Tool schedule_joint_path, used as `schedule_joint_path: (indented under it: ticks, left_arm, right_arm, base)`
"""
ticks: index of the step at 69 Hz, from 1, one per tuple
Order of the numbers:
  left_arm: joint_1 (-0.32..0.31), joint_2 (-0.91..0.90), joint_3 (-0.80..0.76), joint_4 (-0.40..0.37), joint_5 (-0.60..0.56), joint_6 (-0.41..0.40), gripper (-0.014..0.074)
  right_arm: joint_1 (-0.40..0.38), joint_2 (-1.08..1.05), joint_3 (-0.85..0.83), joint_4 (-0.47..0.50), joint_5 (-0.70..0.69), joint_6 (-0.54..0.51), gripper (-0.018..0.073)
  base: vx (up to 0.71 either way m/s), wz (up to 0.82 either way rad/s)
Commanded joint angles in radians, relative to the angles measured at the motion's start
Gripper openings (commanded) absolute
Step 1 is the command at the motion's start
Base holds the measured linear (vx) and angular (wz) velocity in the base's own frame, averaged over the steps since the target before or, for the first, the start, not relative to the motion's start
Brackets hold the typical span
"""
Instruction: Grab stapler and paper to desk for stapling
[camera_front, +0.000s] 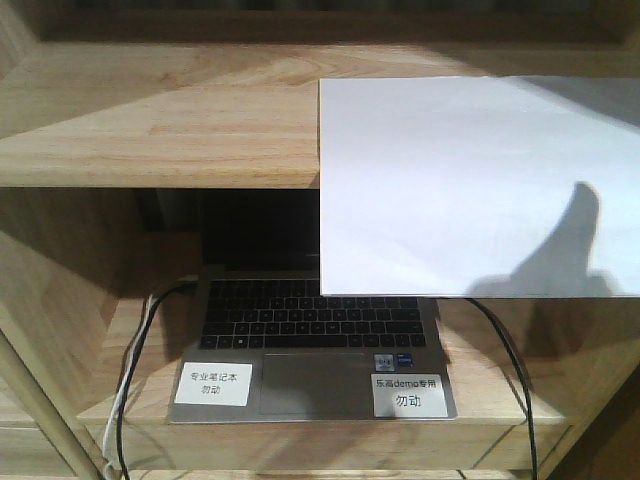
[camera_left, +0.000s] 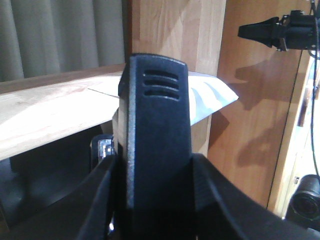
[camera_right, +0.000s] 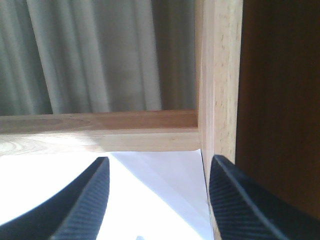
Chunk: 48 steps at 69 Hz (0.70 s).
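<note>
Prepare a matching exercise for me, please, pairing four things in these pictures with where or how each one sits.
Things:
1 paper
2 laptop
3 stapler
4 right gripper

Places or states:
A clamped in the left gripper
B open, above the white sheet
C overhanging the edge of the upper shelf
D lid up, on the lower shelf

Pairs: 1-C, 2-D, 3-A, 4-B.

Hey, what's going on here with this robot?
The left gripper is clamped on a black stapler, held in front of the shelf. The right gripper is open over the white paper, which lies on that shelf with its front edge hanging out above a laptop below.
</note>
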<state>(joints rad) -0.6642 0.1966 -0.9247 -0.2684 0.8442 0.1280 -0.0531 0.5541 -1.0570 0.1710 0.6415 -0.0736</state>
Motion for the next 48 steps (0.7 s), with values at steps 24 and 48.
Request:
schedule_joint_path:
  ticks: [24, 48]
  left_arm:
    - [-0.005, 0.018, -0.025, -0.021, -0.098, 0.002, -0.0006]
    - [-0.005, 0.018, -0.025, -0.021, -0.098, 0.002, -0.0006]
  right_arm:
    - [-0.006, 0.014, -0.027, 0.0, -0.067, -0.007, 0.0412]
    - [-0.006, 0.014, -0.027, 0.0, -0.067, -0.007, 0.0412]
  base:
    - [0.0, 0.0]
    - [0.0, 0.0]
